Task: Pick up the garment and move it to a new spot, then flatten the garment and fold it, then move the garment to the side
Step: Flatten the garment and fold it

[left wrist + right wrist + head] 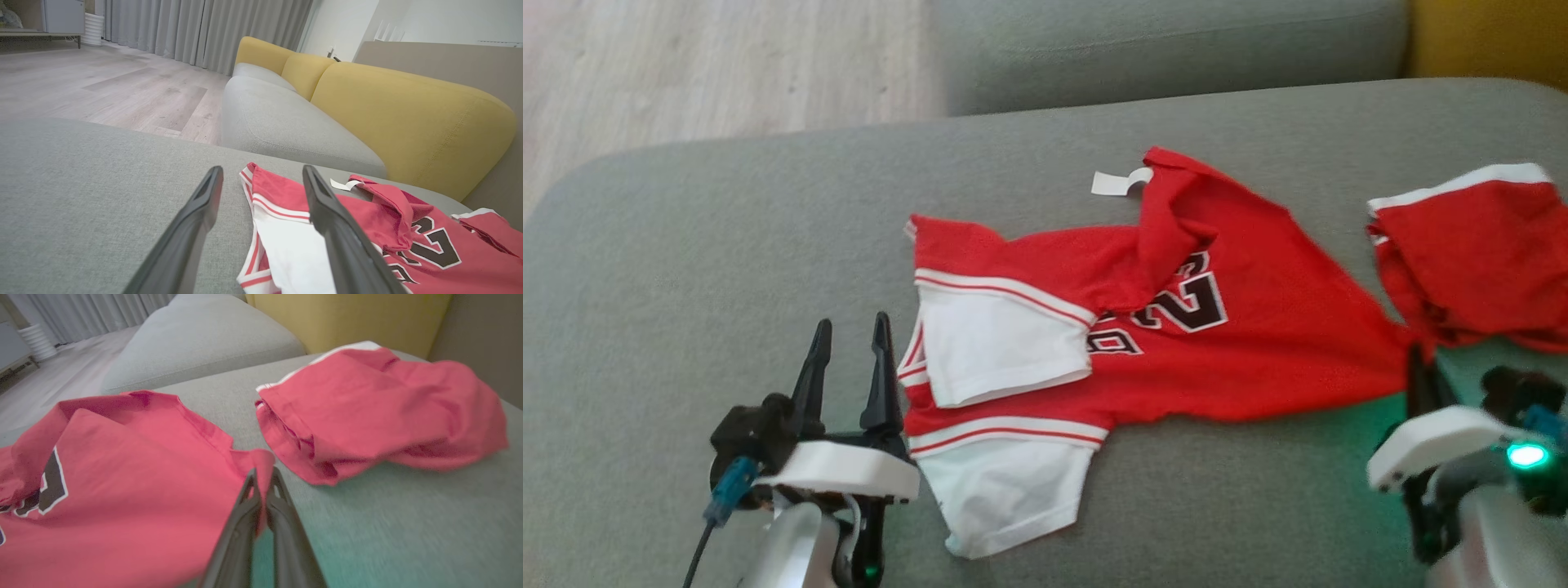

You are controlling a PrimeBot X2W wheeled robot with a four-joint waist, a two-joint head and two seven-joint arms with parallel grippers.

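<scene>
The right gripper (263,475) pinches a corner of the red jersey (1258,327), which lies rumpled on the grey cushion (686,245). The left gripper (849,327) stands spread beside a white sleeve, holding nothing. I judge only the grasp done; moving, flattening and folding remain. Further off, red shorts (1478,245) crowd that side.

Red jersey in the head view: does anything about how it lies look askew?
The red jersey lies rumpled: a flap is folded over its black number, a white sleeve is doubled onto the body, and the right gripper pinches one corner.
</scene>
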